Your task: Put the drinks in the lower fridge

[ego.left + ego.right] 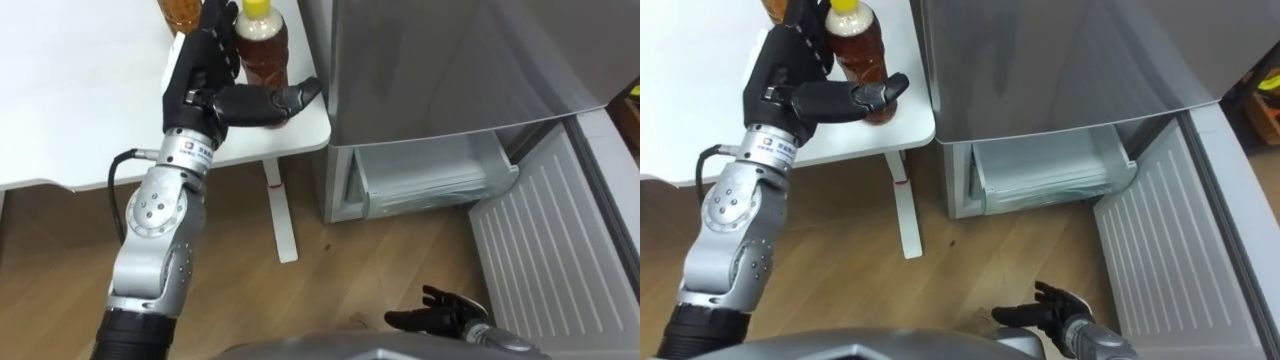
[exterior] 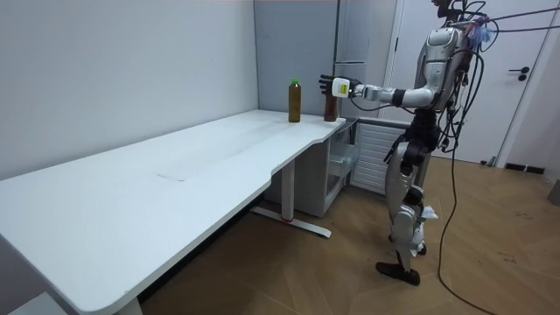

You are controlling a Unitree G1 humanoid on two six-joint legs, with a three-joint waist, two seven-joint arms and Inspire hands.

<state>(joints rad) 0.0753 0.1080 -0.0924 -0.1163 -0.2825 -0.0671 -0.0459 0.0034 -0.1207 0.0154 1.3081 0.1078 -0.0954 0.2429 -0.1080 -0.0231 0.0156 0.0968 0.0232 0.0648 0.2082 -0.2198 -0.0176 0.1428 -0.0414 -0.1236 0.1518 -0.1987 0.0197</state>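
Left eye view: other bottle (image 1: 180, 12) farther in on table (image 1: 60, 100); left hand (image 1: 203, 68) open beside yellow-capped bottle (image 1: 265, 50), thumb straight across its front; fridge drawer (image 1: 430, 180) exposed; right hand (image 1: 440, 312) low, relaxed, empty.

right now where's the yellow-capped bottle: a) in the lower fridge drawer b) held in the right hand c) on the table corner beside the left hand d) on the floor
C: the yellow-capped bottle stands on the corner of the white table, with the left hand reaching around it.
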